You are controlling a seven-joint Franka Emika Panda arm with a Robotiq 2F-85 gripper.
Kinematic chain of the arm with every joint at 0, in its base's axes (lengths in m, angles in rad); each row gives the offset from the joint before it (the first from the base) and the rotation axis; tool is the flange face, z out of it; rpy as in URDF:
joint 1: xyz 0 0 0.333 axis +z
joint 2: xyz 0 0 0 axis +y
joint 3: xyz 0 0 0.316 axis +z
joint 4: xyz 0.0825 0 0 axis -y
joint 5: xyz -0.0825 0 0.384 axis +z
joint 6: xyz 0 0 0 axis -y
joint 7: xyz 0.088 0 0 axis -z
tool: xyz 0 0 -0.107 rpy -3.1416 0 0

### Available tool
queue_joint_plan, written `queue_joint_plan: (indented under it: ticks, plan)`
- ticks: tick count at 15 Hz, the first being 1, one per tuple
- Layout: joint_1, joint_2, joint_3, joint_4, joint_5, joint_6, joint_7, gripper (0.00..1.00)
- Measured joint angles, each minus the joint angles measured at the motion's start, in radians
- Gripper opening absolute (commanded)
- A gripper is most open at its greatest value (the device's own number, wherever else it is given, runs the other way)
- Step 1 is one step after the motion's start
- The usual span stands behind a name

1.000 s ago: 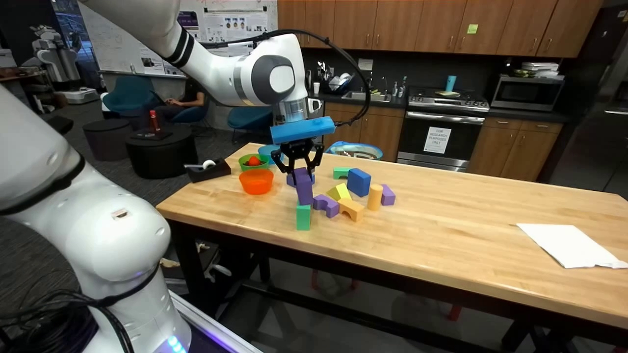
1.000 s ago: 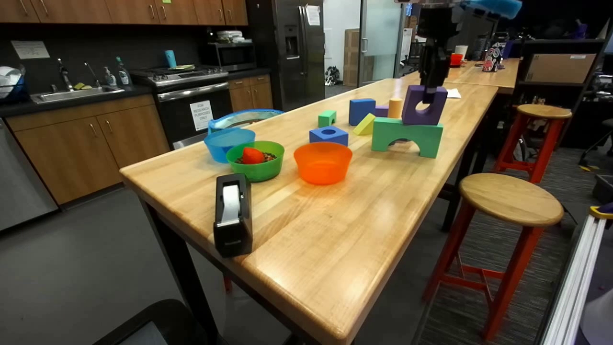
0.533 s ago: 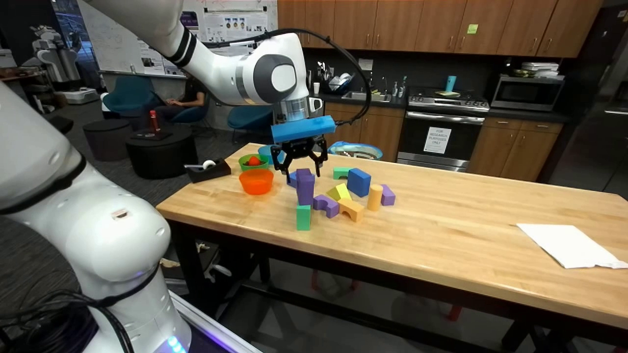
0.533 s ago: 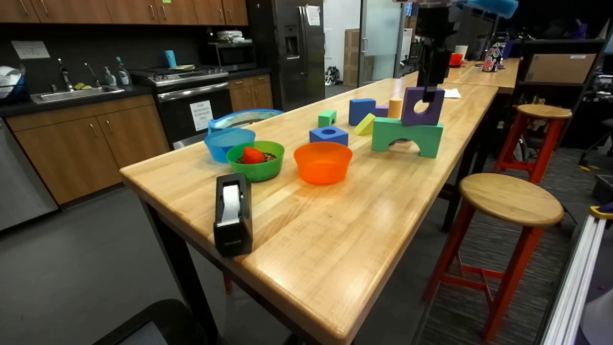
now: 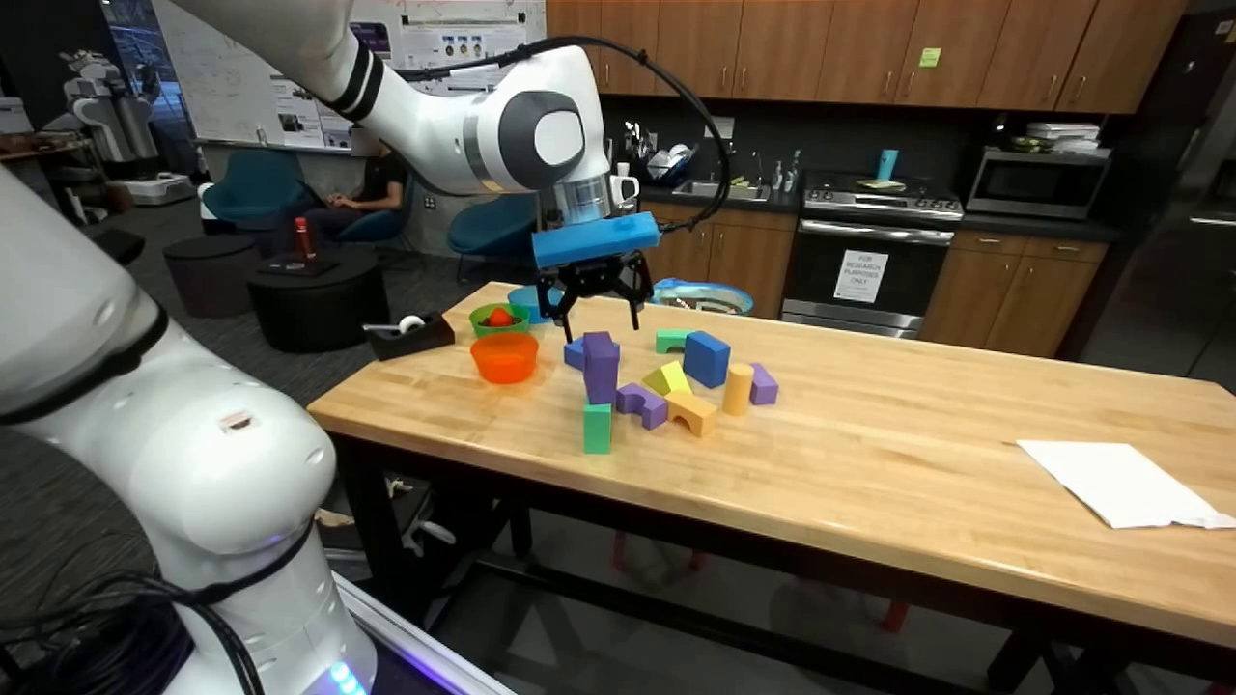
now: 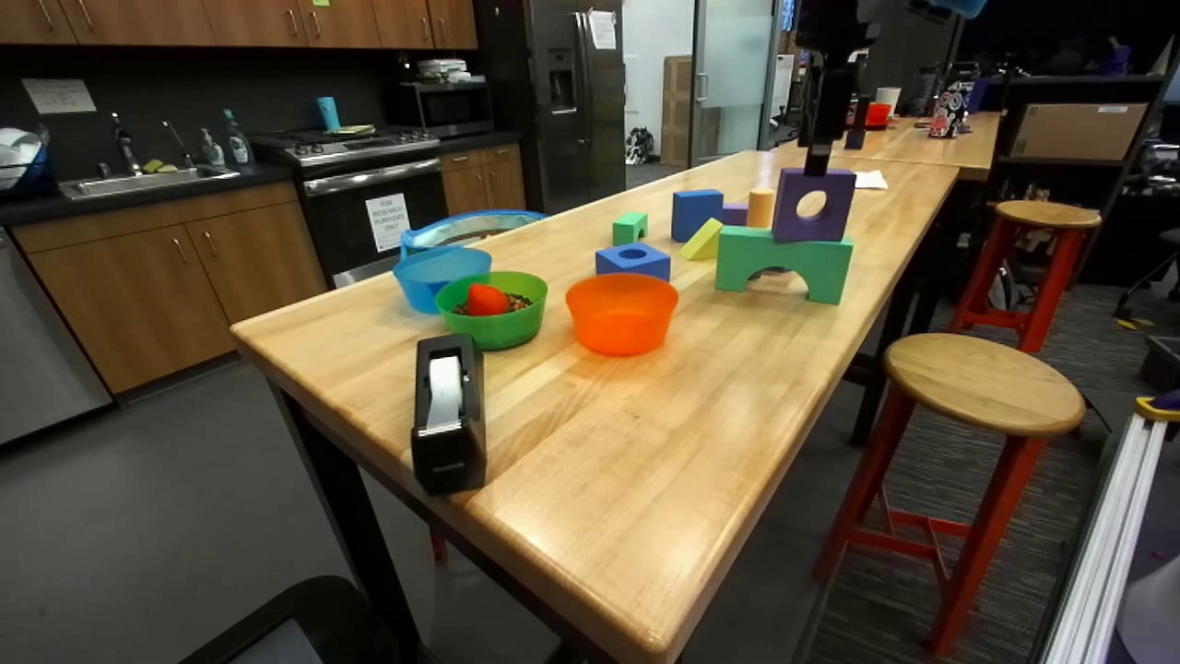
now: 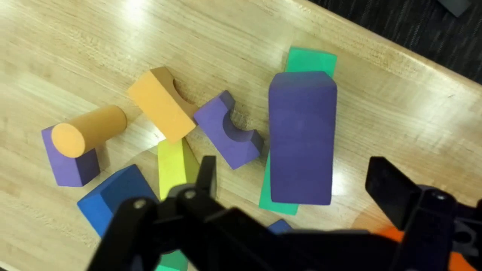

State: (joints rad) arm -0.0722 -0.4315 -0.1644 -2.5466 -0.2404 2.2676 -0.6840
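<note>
Hovering, apparently just above the purple block (image 7: pixel 303 139) atop a green arch (image 6: pixel 782 250), the gripper (image 5: pixel 602 333) had jaws spread wide.

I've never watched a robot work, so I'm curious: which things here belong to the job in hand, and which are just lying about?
Seemingly part of the job:
end effector, open, gripping nothing
large green arch
holed purple block, standing on it

Probably just lying about:
orange bowl
green bowl
blue bowl
tape dispenser
white paper
yellow block, though possibly a spare piece
</note>
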Motion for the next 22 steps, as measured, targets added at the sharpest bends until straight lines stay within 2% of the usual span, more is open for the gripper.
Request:
queue_joint_plan:
  ticks: [6,15,18,22]
  plan:
    - [0.008,-0.056,0.015,-0.002,0.056,-0.027,0.127,1.00]
    - [0.021,-0.175,0.101,-0.040,0.135,-0.093,0.467,1.00]
    - [0.021,-0.195,0.106,-0.066,0.138,-0.056,0.532,1.00]
    - [0.019,-0.202,0.104,-0.079,0.138,-0.039,0.547,1.00]
